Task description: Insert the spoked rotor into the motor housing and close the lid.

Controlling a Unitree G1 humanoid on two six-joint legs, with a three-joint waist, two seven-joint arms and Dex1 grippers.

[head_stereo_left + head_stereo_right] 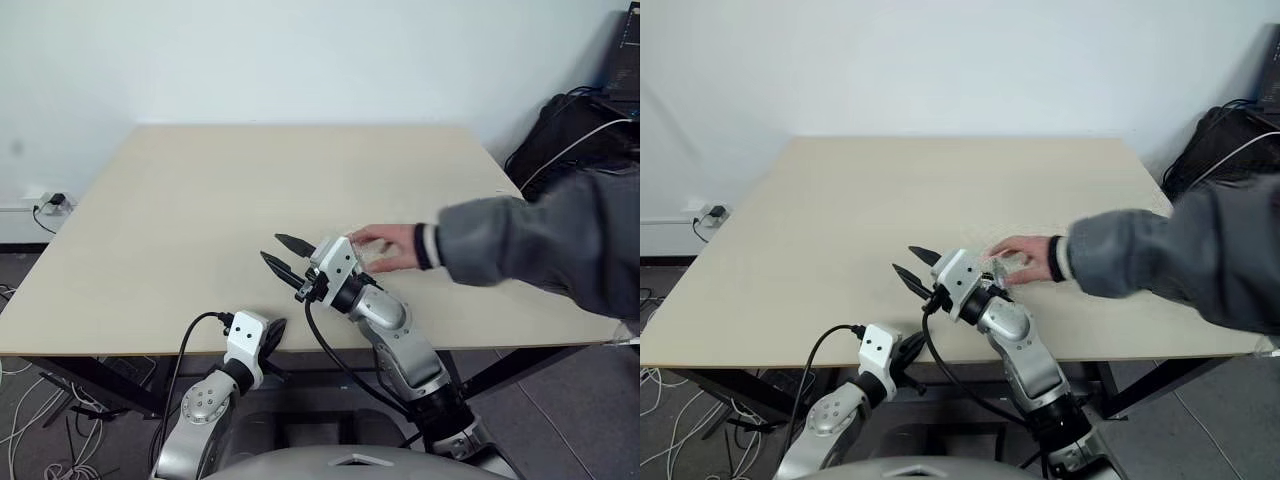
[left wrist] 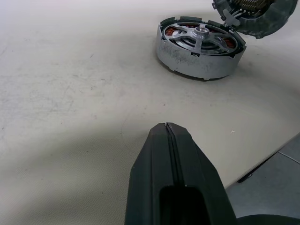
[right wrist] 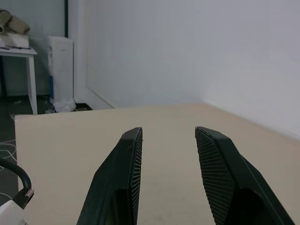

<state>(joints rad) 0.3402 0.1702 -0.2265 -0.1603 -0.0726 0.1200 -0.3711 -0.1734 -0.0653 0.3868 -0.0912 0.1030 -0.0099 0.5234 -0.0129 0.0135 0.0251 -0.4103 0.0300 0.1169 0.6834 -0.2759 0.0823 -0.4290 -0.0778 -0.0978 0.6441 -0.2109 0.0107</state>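
A round grey motor housing (image 2: 199, 47) lies on the beige table (image 1: 200, 200); copper-brown windings show between silvery spokes around its silvery hub. A darker round part (image 2: 262, 14) with brownish windings leans at its rim, cut off by the frame edge. I cannot tell the spoked rotor or the lid apart from these. My left gripper (image 2: 166, 129) is shut and empty, low at the table's near edge (image 1: 272, 335), a short way from the housing. My right gripper (image 1: 272, 249) hovers open and empty above the table, its ribbed pads (image 3: 136, 159) apart.
A person's hand (image 1: 385, 248) in a grey sleeve (image 1: 540, 245) reaches in from the right and hovers above the table just beside my right gripper, holding something pale (image 1: 365, 257). A black bag with cables (image 1: 570, 130) sits beyond the table's right edge.
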